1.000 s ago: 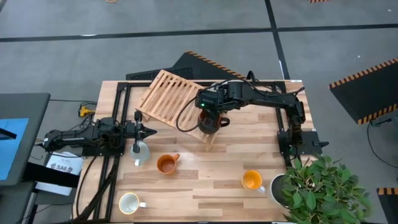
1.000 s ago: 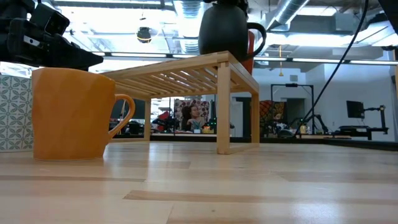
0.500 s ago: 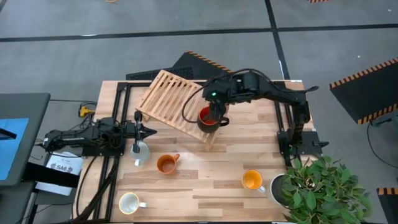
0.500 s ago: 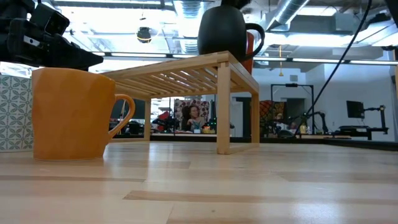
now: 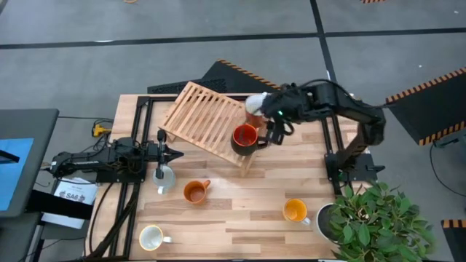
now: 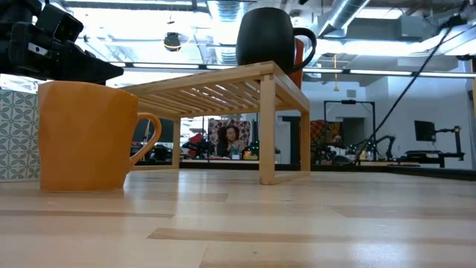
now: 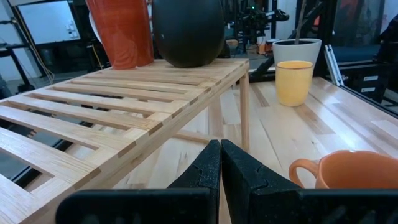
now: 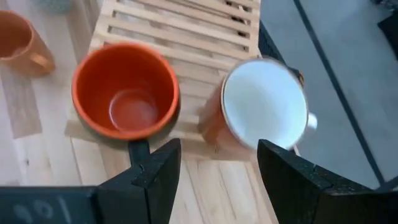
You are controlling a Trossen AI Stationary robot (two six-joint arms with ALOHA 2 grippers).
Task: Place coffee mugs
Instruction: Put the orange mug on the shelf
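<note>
A slatted wooden rack (image 5: 206, 120) stands at the far middle of the tabletop (image 5: 240, 211), and two mugs sit together at its right end: the dark mug (image 5: 245, 138) with a red inside at the near corner, and the terracotta mug (image 5: 254, 106) with a white inside just behind it, toward the far edge. In the low view the dark mug (image 6: 266, 39) stands upright on the rack (image 6: 223, 85) over its corner leg, with the terracotta mug (image 6: 298, 59) partly hidden behind it.

The right gripper (image 5: 274, 125) hovers just right of the two mugs, above the rack's right end. Its fingers are spread wide with nothing between them; the right wrist view looks down past them onto the dark mug (image 8: 125, 89) and the terracotta mug (image 8: 263, 102), side by side on the slats.

The left gripper (image 5: 164, 153) is held level above the tabletop near the left edge, its fingers pressed together and empty, pointing at the rack. A pale mug (image 5: 167, 177) stands just by it on the near side, and a brownish-orange mug (image 5: 194, 191) a little farther right. A cream mug (image 5: 151, 236) sits near the front left corner. An orange-yellow mug (image 5: 295, 211) stands toward the front right, beside a white pot (image 5: 328, 222) holding a leafy plant (image 5: 375, 218) at the front right corner.
</note>
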